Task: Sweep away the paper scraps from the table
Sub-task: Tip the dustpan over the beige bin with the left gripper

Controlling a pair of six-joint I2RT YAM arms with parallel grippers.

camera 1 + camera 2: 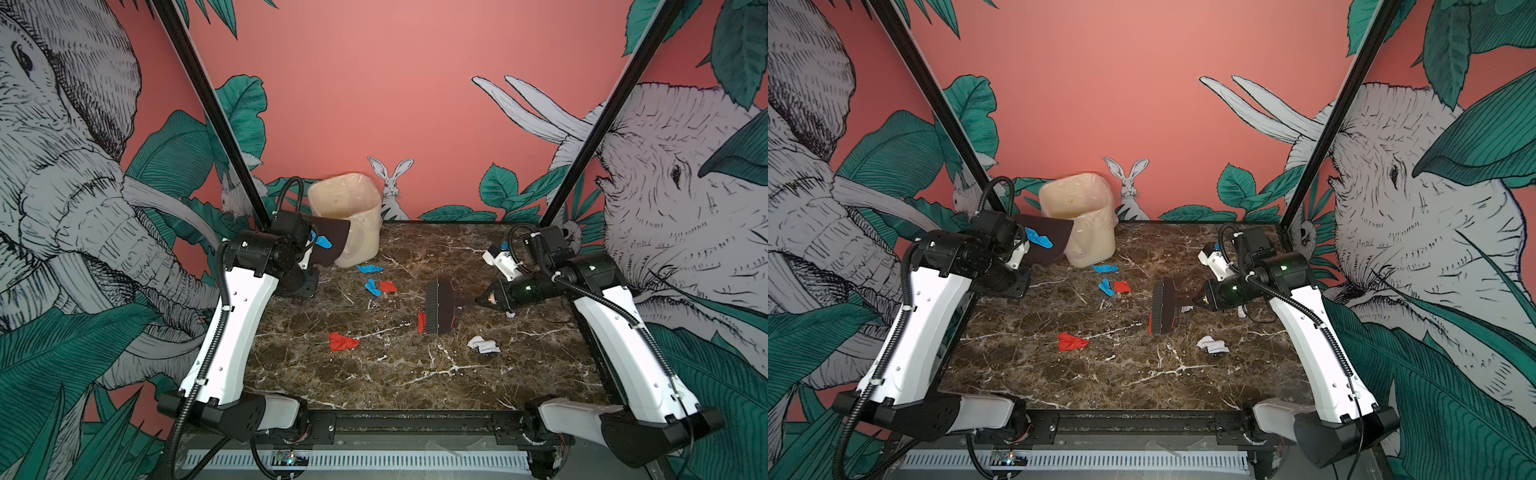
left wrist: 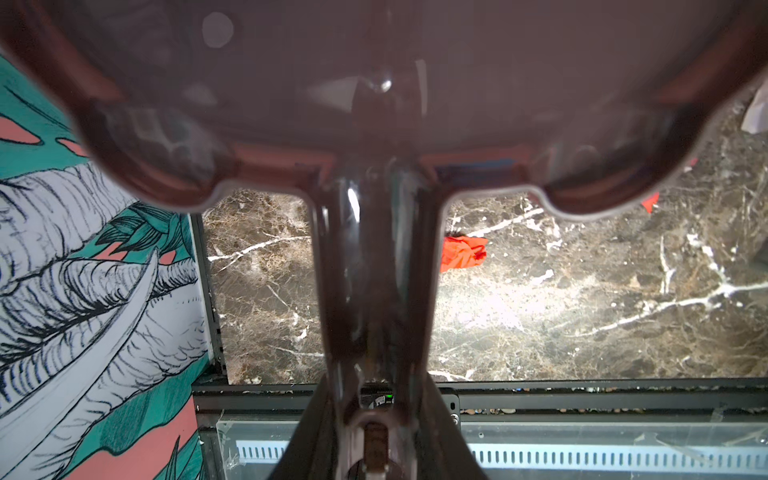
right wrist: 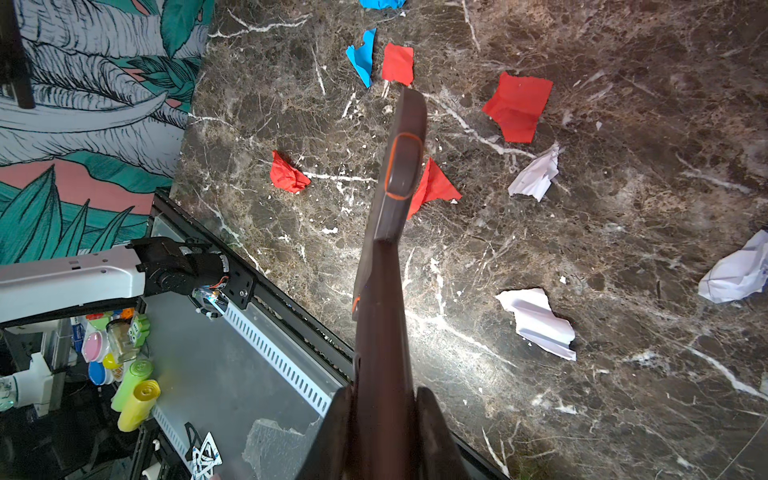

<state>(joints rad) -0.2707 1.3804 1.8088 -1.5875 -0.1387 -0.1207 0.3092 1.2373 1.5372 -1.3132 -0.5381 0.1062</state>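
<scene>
While scraps [image 1: 343, 341] litter table [image 1: 374, 386], right gripper [image 1: 477, 300] clamps brush [image 1: 440, 306].

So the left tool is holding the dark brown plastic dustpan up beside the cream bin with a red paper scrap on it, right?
No: the paper scrap on the dark brown plastic dustpan is bright blue, not red, as both top views show. The left tool does hold it up beside the cream plastic-lined bin.
</scene>
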